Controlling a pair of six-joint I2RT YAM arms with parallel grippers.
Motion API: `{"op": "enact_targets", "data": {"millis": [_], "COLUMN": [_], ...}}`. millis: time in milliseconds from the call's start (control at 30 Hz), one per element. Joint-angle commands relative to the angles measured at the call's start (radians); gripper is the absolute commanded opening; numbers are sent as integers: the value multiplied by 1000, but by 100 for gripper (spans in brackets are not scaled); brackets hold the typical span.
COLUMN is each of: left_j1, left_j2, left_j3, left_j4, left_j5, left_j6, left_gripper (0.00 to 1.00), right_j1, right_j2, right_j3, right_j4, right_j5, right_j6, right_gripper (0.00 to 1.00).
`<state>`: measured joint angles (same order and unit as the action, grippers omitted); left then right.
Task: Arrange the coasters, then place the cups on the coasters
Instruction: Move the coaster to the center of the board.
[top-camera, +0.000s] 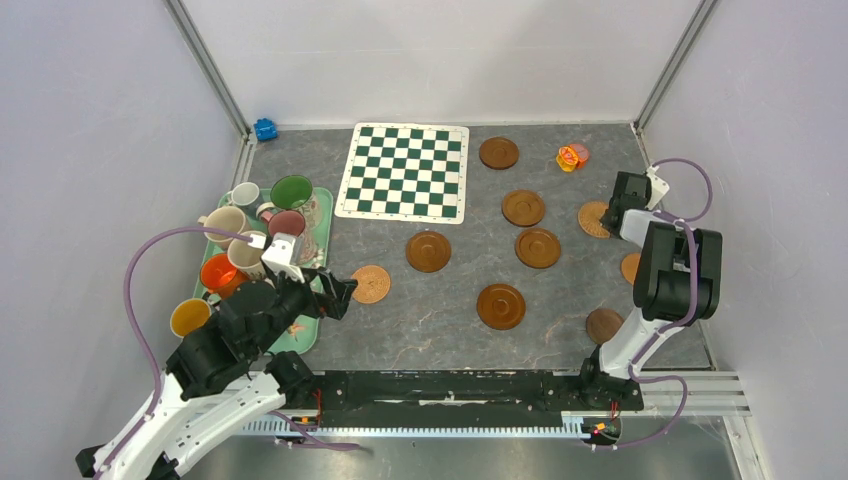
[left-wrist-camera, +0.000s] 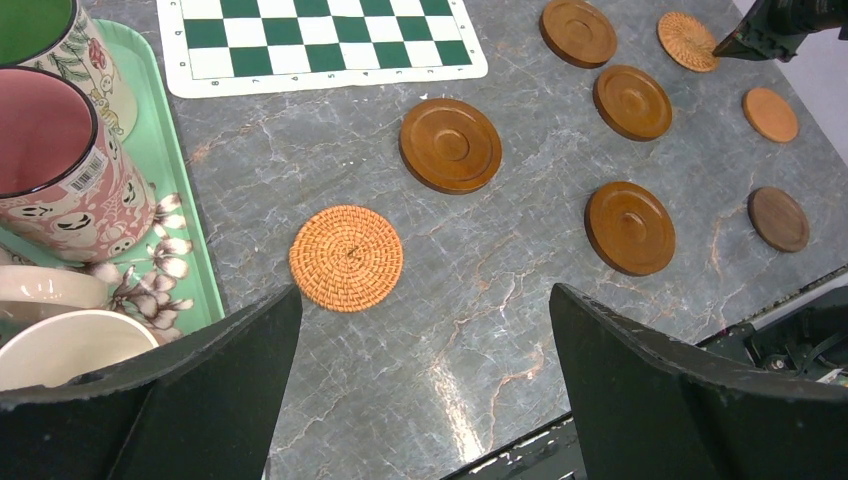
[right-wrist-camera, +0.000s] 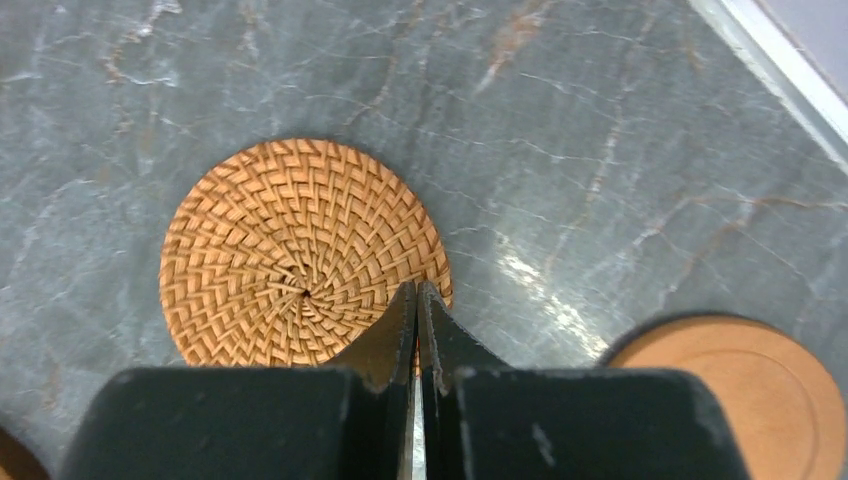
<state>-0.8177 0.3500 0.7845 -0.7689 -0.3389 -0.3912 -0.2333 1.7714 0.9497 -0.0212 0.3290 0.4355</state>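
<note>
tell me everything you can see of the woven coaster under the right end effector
The woven coaster is a flat round disc of orange-tan fibre, woven in a herringbone spiral from a small centre. It looks whole and lies flat on the grey marbled table near its right edge. The shut right end effector has its tips over the coaster's rim; contact cannot be told. A plain tan coaster lies nearby, apart.

Top view overlooks the whole table (top-camera: 450, 310); both lower wrist views share one woven coaster (right-wrist-camera: 300, 255).
</note>
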Motion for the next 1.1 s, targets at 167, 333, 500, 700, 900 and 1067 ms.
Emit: {"op": "enact_targets", "data": {"millis": [167,333,500,700,900,1067], "left_j1": [-5,-4,-5,-5,-5,-5], "left_j2": [10,12,27,32,28,19], "left_j3": [2,3,4,4,4,6], "left_j4": [31,31,32,31,31,31], "left_j5": [-10,-8,0,0,3,5], "left_j6": [20,19,18,19,18,18], "left_gripper": [100,100,100,100,100,100], "right_j1": [-58,-91,-98,-98,-98,-98], "right_j2": [-13,7,11,3,-40,-106], "right_j3": [-23,-22,-5,4,45,8], "right_j4": [-95,-100,-93,-79,-152,-204], "right_j5": [175,207,206,152,111,114], "right_j6": [-29,-24,-23,-27,-5,19], "right_gripper": [0,0,0,0,0,0]}}
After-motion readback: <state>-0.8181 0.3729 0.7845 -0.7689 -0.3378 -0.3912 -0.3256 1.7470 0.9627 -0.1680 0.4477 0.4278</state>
